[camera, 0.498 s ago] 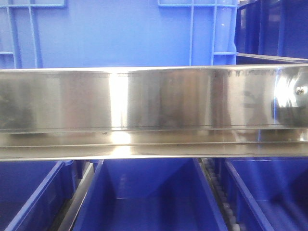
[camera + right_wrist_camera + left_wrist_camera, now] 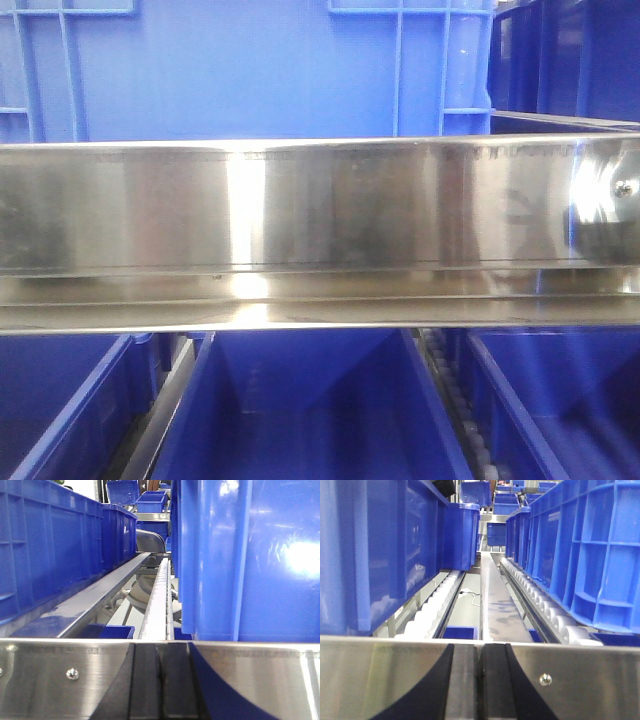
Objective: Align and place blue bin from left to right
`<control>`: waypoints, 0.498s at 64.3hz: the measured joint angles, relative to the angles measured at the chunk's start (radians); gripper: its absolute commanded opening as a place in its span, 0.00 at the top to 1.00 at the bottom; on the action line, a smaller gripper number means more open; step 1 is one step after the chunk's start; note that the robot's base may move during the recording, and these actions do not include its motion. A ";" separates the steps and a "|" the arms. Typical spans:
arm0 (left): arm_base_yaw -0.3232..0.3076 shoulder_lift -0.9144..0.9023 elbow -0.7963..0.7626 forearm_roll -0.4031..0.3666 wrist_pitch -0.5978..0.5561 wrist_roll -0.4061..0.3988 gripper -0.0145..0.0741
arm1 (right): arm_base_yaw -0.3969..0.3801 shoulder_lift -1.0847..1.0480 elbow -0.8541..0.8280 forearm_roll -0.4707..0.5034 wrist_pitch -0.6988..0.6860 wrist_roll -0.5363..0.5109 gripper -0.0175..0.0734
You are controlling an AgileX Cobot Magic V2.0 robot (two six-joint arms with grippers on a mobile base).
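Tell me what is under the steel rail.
Under the steel rail are three open blue bins: the left bin, the middle bin and the right bin, with a roller track between the last two. The rail hides their far rims.

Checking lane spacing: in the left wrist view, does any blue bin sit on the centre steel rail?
No, the steel rail lies bare, with blue bins on roller tracks either side.

This looks like a warehouse or factory store. Rows of blue bins (image 2: pixel 380 555) stand on the roller tracks (image 2: pixel 542 607) of a flow rack, with steel rails (image 2: pixel 495 605) between the lanes. Lower bins (image 2: pixel 310 410) sit under a steel beam (image 2: pixel 320 210).
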 measured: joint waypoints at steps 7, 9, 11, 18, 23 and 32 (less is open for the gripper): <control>0.000 0.000 0.000 0.000 -0.045 0.000 0.96 | 0.000 0.000 0.000 0.000 0.000 0.000 0.88; 0.000 0.000 0.000 0.000 -0.057 0.000 0.96 | 0.000 0.000 0.000 0.000 0.000 0.000 0.88; 0.000 0.000 0.000 0.000 -0.070 0.000 0.96 | 0.000 0.000 0.000 0.000 0.000 0.000 0.88; 0.000 0.000 0.000 0.000 -0.081 0.000 0.96 | 0.000 0.000 0.000 0.000 0.000 0.000 0.88; 0.000 0.000 0.000 0.000 -0.082 0.000 0.96 | 0.000 0.000 0.000 0.000 -0.004 0.000 0.88; 0.000 0.000 0.000 0.000 -0.090 0.000 0.96 | 0.000 0.000 0.000 0.000 -0.027 0.000 0.88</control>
